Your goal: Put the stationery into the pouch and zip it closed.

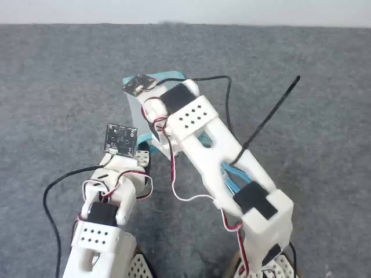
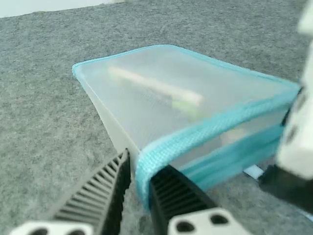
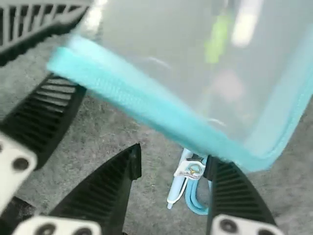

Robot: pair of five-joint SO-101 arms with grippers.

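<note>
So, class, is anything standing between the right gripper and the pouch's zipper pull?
That can't be told: the zipper pull is not clearly in view, and the open right gripper is by the turquoise edge of the pouch.

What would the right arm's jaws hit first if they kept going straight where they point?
Most likely the pouch and its blue edge, with the light-blue things on the table below. Depth is hard to judge here.
</note>
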